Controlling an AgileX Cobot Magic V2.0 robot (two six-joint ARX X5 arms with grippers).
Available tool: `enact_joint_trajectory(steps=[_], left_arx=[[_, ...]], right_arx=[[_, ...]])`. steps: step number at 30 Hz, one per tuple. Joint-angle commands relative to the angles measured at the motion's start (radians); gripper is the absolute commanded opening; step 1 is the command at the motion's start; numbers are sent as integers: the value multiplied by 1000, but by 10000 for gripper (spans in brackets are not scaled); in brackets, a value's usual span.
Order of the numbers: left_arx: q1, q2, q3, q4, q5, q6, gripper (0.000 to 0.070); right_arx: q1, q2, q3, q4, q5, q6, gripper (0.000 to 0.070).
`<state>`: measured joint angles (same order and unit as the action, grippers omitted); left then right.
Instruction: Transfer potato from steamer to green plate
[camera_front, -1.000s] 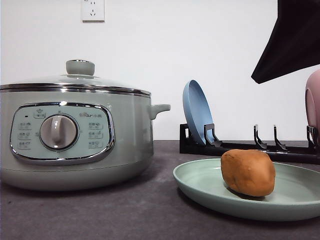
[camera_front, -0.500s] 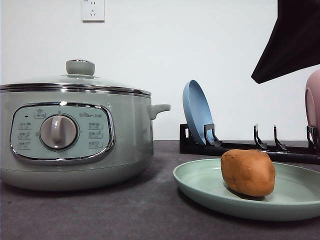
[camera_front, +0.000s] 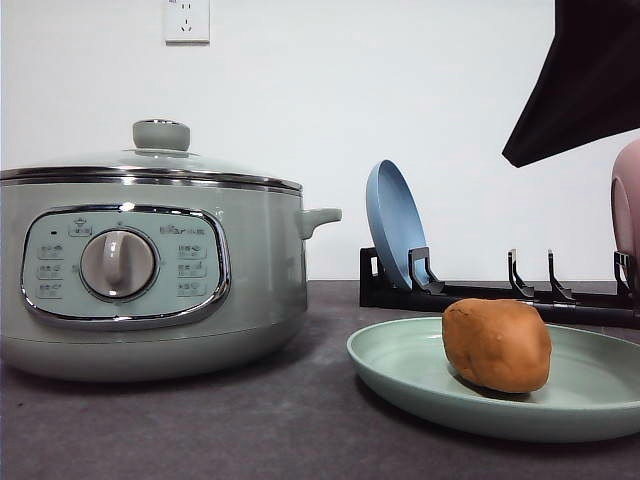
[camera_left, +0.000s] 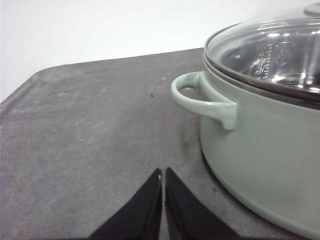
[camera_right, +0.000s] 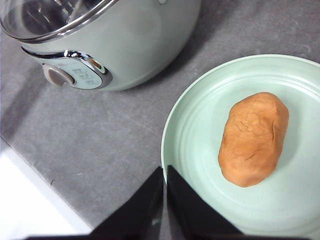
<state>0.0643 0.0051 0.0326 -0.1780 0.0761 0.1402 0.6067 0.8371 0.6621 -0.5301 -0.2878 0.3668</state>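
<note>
The right black tool (camera_right: 164, 172) hangs above the near edge of the plate, its two fingers pressed together and holding nothing. The left black tool (camera_left: 163, 175) is squeezed together too, low over the dark grey worktop (camera_left: 90, 130), beside the pot's small side handle (camera_left: 200, 97).

The lumpy orange-brown potato (camera_front: 497, 344) lies on the wide, pale green round plate (camera_front: 400, 375), a bit off its middle. The big, round, pale green steamer pot (camera_front: 150, 270) stands just beside the plate, with its glass lid (camera_front: 160, 155) on. So the job looks done.

What could go wrong now? The right tool is close over the plate. If it dips or swings, it could bump the rim, and the oblong potato could roll off. The left tool could knock the pot's handle if it turns that way.
</note>
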Motion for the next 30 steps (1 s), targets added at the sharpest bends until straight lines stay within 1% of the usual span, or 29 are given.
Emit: enact_joint_trajectory(steps=[1, 18, 19, 20, 22, 25, 26, 27, 30], left_arx=[[1, -2, -21, -7, -2, -3, 1], [1, -2, -21, -8, -2, -3, 1], [1, -2, -21, -8, -2, -3, 1], [1, -2, -21, -8, -2, -3, 0], [1, -2, -21, -8, -2, -3, 0], [1, -2, -21, -8, -2, -3, 0], [1, -2, -21, -8, -2, -3, 0], [1, -2, -21, -8, -2, -3, 0], [1, -2, -21, -8, -2, -3, 0]], right_arx=[[5, 4, 8, 13, 0, -9, 0], [5, 4, 8, 13, 0, -9, 0], [5, 4, 8, 13, 1, -12, 0], [6, 4, 8, 14, 7, -31, 0], [0, -9, 7, 19, 54, -65, 0], [-38, -37, 5, 53, 213, -100, 0], [-59, -50, 1, 74, 246, -108, 0], [-84, -68, -5, 96, 260, -117, 0], [-188, -138, -41, 174, 262, -146, 0]])
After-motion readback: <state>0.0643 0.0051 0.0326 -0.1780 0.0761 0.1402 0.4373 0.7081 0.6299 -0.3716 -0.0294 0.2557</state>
